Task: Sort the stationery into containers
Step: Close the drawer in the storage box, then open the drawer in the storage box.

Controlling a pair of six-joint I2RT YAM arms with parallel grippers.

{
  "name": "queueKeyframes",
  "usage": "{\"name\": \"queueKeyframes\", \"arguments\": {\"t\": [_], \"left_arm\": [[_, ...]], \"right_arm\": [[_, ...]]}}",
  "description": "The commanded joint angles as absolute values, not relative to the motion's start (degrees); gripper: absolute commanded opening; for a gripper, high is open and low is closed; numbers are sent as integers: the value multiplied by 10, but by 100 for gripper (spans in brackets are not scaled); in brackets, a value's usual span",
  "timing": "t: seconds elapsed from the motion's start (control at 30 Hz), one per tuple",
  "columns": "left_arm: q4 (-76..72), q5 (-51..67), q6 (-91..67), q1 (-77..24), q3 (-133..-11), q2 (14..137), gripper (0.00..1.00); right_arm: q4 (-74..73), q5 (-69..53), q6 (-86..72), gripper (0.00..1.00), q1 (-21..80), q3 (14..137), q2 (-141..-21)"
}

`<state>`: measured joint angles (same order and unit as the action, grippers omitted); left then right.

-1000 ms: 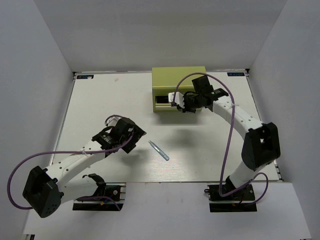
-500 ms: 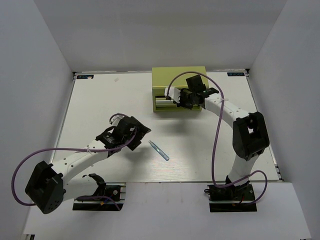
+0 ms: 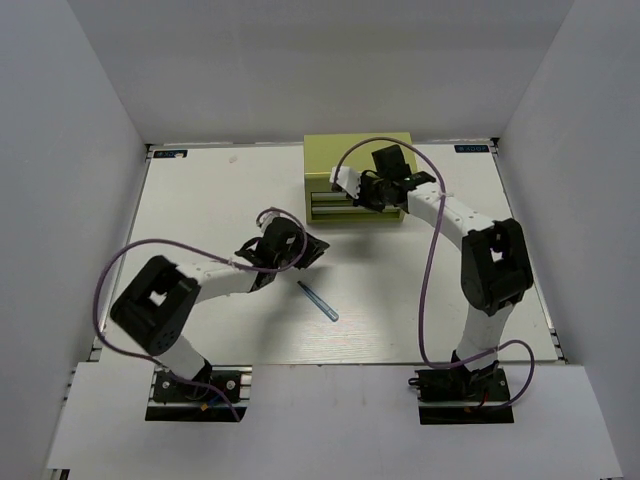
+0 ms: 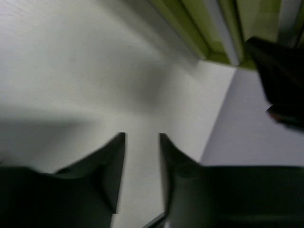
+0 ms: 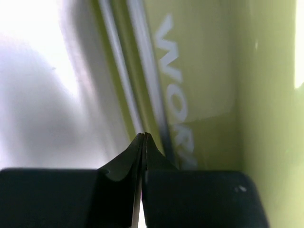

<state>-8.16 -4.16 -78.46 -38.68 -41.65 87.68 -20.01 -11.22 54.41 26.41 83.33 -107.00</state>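
One pale teal pen (image 3: 318, 301) lies on the white table, about midway across and towards the near edge. The yellow-green chest (image 3: 357, 180) stands at the back, both front drawers pushed in. My left gripper (image 3: 316, 249) hovers up and left of the pen, apart from it. In the left wrist view the left gripper (image 4: 141, 137) stands open by a narrow gap with only bare table in it. My right gripper (image 3: 362, 197) is shut and empty, its tips (image 5: 144, 135) against the chest's lettered front (image 5: 204, 71). No other stationery shows.
White walls close in the table (image 3: 200, 220) on three sides. The chest's lower edge (image 4: 209, 28) and the dark right arm (image 4: 280, 71) show ahead of the left gripper. Purple cables loop over both arms.
The chest's drawer stood open a second ago and is now shut, with the right gripper moved in against it. The left arm swung right and back towards the chest and its jaws narrowed.
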Motion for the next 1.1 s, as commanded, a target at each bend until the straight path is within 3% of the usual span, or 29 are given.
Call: {"name": "queueKeyframes", "arguments": {"t": [0.0, 0.03, 0.07, 0.13, 0.17, 0.27, 0.3, 0.5, 0.7, 1.07], "left_arm": [[-234, 6, -775, -374, -449, 930, 37], [-283, 13, -782, -374, -459, 948, 31], [-306, 19, -790, -367, -464, 984, 22], [-345, 27, -802, -367, -478, 1015, 22], [-378, 27, -809, -362, -483, 1040, 22], [-423, 9, -836, -362, -490, 1070, 36], [-430, 4, -846, -362, -497, 1088, 43], [-461, -21, -859, -362, -543, 1139, 57], [-471, -44, -859, -362, -579, 1174, 57], [-444, -89, -864, -367, -620, 1210, 56]], "right_arm": [[-235, -240, 584, 0, 245, 836, -999], [-238, -262, 594, 2, 239, 818, -967], [-236, -299, 598, 10, 239, 796, -951], [-207, -307, 580, 26, 236, 776, -906], [-198, -300, 571, 40, 232, 773, -897], [-147, -283, 531, 57, 222, 775, -875], [-136, -261, 516, 58, 218, 780, -874], [-156, -237, 497, 59, 205, 836, -906], [-231, -213, 503, 59, 195, 910, -990], [-230, -197, 496, 59, 189, 934, -1020]]}}
